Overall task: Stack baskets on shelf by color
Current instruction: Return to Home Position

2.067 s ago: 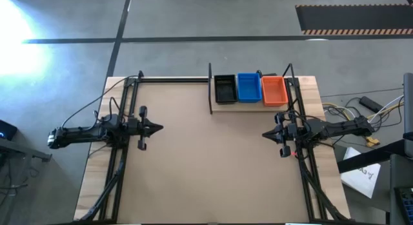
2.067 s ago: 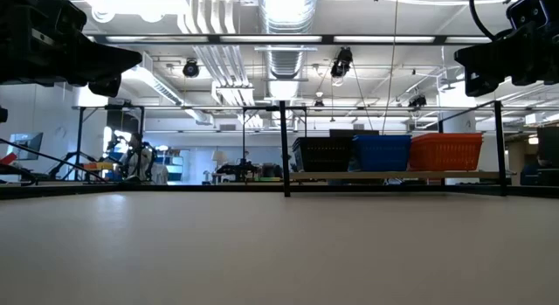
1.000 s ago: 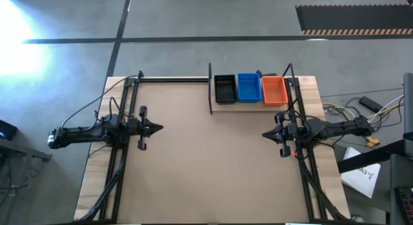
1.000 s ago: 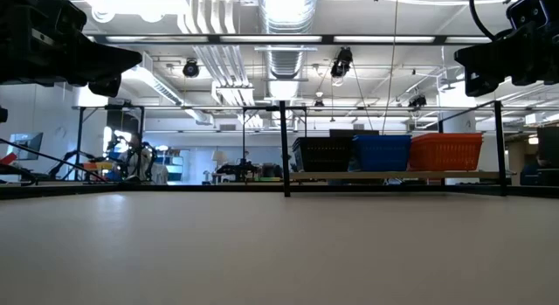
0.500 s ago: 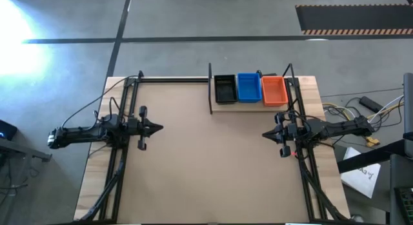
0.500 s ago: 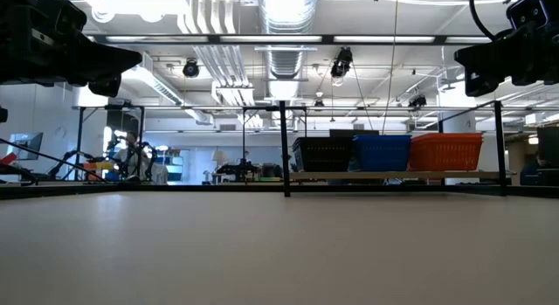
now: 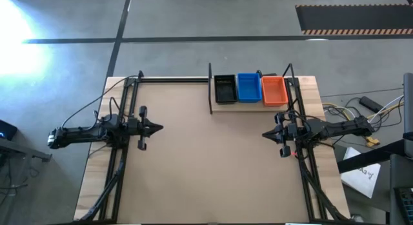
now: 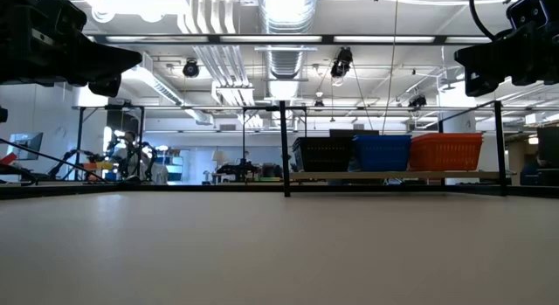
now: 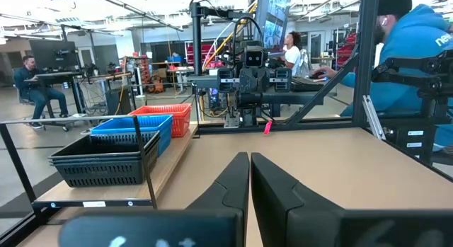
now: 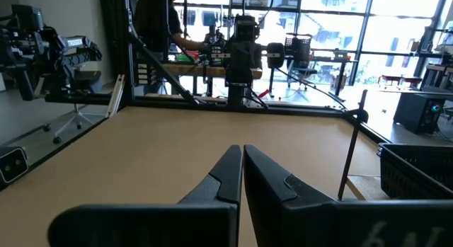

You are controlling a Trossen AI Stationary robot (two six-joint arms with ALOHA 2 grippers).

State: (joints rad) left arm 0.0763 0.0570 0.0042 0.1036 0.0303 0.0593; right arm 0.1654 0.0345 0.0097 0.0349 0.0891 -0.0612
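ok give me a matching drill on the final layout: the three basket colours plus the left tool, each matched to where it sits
Things:
1. black baskets
2. blue baskets
3. orange baskets
4. left tool

Places:
A. middle of the row on the shelf
B. shut, above the left side of the table, apart from the shelf
C. end of the row nearest the right tool
D. end of the row nearest the table's middle

Pairs: 1-D, 2-A, 3-C, 4-B
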